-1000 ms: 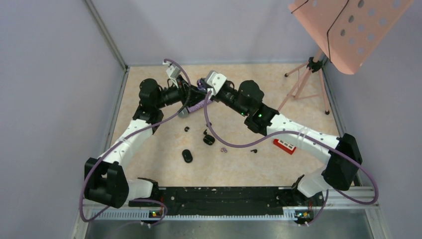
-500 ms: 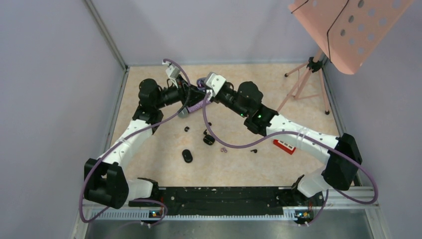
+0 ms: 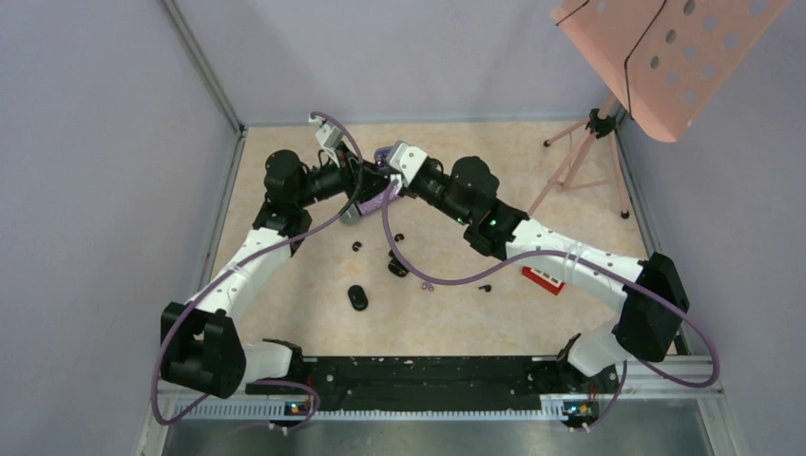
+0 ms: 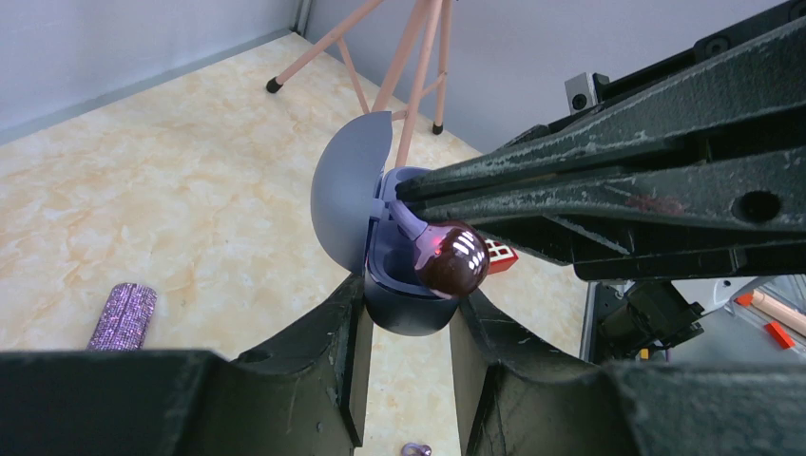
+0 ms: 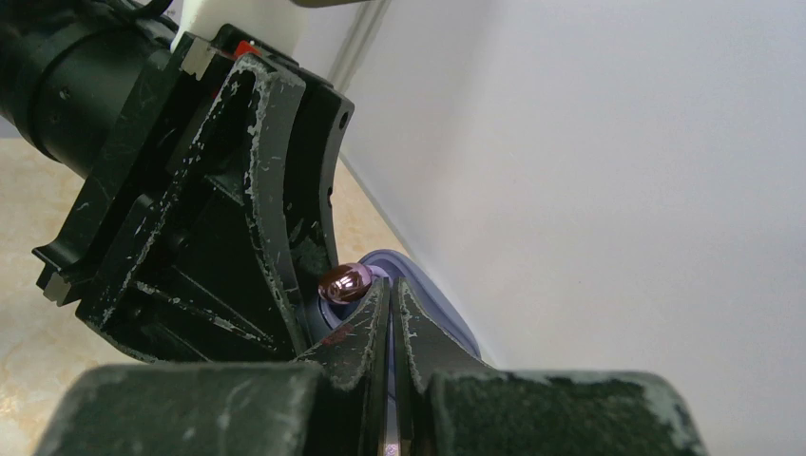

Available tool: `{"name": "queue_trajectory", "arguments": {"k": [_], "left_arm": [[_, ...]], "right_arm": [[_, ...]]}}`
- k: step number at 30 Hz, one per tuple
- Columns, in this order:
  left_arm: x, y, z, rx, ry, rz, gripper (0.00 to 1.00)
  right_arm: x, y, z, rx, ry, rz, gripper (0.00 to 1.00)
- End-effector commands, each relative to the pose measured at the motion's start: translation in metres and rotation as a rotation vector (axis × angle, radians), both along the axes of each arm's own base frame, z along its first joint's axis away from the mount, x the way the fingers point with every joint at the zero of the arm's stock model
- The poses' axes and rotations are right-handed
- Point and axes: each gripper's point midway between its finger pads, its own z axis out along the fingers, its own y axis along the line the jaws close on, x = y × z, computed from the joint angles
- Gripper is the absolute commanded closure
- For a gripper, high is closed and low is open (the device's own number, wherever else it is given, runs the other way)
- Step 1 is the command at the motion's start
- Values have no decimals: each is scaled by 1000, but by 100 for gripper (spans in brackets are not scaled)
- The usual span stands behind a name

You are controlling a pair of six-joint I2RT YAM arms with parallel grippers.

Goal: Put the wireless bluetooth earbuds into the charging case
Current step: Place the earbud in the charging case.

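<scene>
My left gripper [image 4: 409, 309] is shut on the body of the open charging case [image 4: 411, 313], whose lid [image 4: 347, 195] stands up to the left. A glossy dark earbud [image 4: 454, 258] sits at the case's mouth. The right gripper [image 4: 404, 190] comes in from the right, shut, with its tips inside the case right beside that earbud [image 5: 344, 282]; I cannot tell whether it pinches it. In the top view both grippers [image 3: 375, 179] meet at the back of the table. Loose black earbuds [image 3: 357, 246] and a lilac pair [image 3: 428, 284] lie on the table.
A shut black case [image 3: 357, 297] and an open one [image 3: 397, 267] lie mid-table. A purple glitter microphone [image 4: 124, 315] lies under the grippers. A red block [image 3: 544, 278] sits at the right. A pink music stand [image 3: 665, 57] on a tripod [image 3: 589, 161] fills the back right.
The right gripper and its forearm have edged slightly left toward the case in the left gripper. Its purple cable has swung lower. The left arm holds still.
</scene>
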Motion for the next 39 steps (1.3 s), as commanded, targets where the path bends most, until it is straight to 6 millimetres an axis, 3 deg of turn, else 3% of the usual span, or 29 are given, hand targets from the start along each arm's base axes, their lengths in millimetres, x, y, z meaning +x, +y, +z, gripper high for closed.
{"name": "queue_trajectory", "arguments": {"k": [1,19,39], "left_arm": [[-7,-1,46,-43,-143,-13,100],[-9,-3,35,-25,-122,-39,100],[-6,-4,33,-25,-97,-35,100]], "right_arm": [[0,8,-2,-17,-11,-1,100],[13,-1,10,22,-30,-67,100],[11,-1,11,41,-40,-61,100]]}}
